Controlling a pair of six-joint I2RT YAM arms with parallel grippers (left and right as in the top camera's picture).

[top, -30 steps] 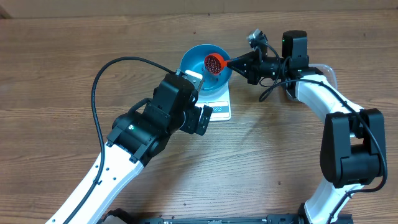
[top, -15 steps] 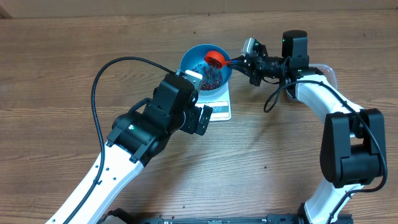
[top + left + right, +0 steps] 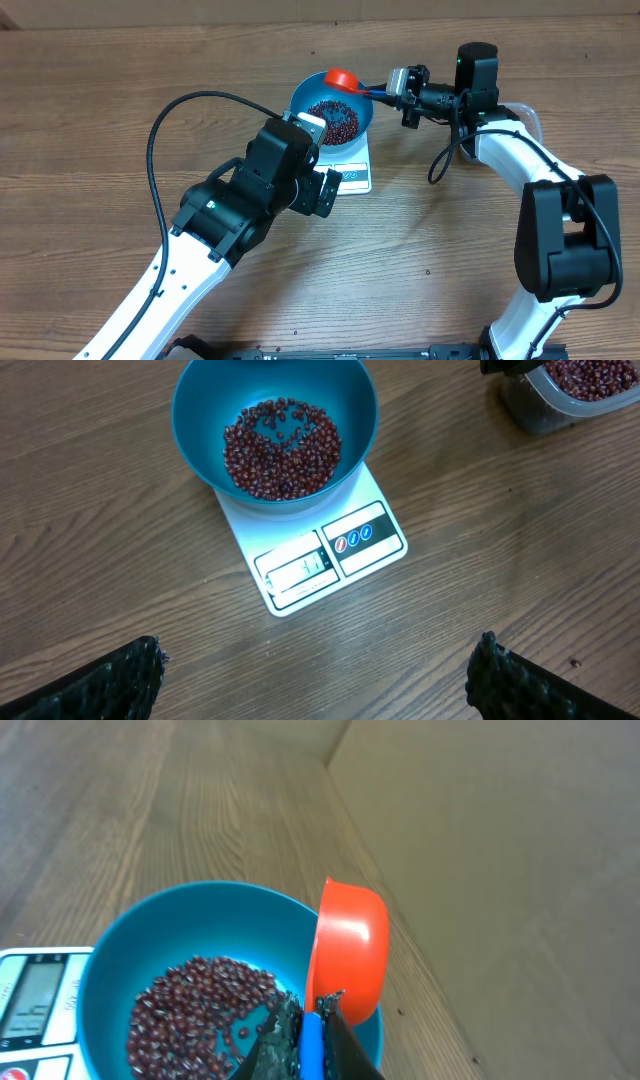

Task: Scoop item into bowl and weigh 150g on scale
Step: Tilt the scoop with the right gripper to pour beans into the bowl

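You're at the tipping step. Your right gripper [image 3: 388,92], wrist rolled, is clamped on the handle of the scoop [image 3: 340,78], which is turned on its side over the far rim of the bowl [image 3: 195,435]. The beans [image 3: 282,448] lie in the bowl, on the scale [image 3: 375,555] near the desk's far edge. Your left gripper [image 3: 320,158] hangs wide open above. Next, probably read the display, then refill from the container [image 3: 580,390].
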